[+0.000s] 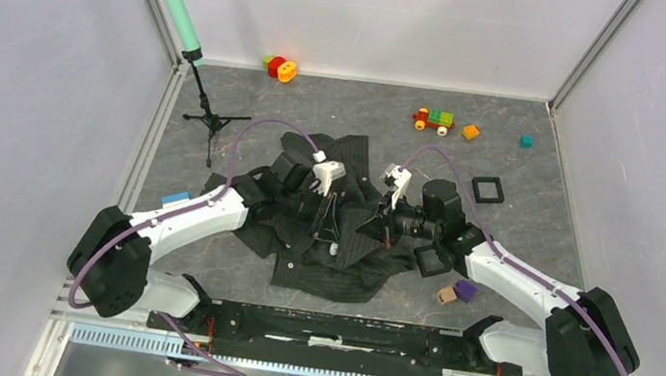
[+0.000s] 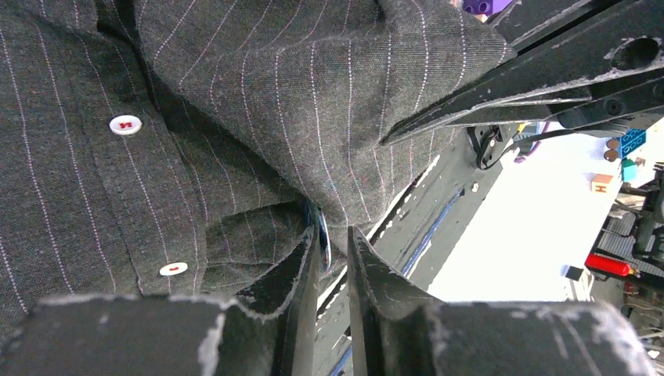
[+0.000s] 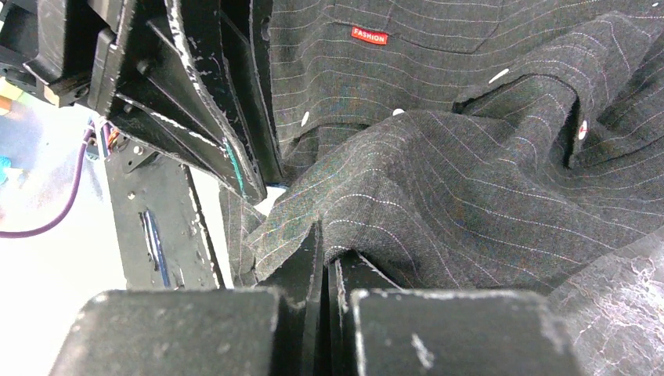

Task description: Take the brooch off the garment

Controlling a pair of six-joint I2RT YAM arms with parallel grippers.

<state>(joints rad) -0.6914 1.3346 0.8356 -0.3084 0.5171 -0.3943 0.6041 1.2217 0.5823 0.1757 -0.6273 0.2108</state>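
Observation:
The garment (image 1: 318, 269), a dark pinstriped shirt, lies crumpled mid-table between both arms. In the left wrist view its white buttons (image 2: 125, 124) show, and the brooch (image 2: 323, 235), a small blue-rimmed disc seen edge-on, sits in a fold. My left gripper (image 2: 332, 239) stands narrowly open around the brooch, which lies against the left finger (image 2: 301, 274) with a gap to the other. My right gripper (image 3: 327, 243) is shut on a raised fold of the garment (image 3: 470, 204), just right of the left gripper (image 1: 332, 237). The red tag (image 3: 369, 35) shows beyond.
Two black square frames (image 1: 487, 189) (image 1: 428, 260) lie right of the shirt, with a purple block (image 1: 464, 290) and a tan block (image 1: 446, 295). A toy train (image 1: 433, 119), an orange block (image 1: 470, 132) and a teal cube (image 1: 527, 142) sit far right. A microphone stand (image 1: 212, 120) is far left.

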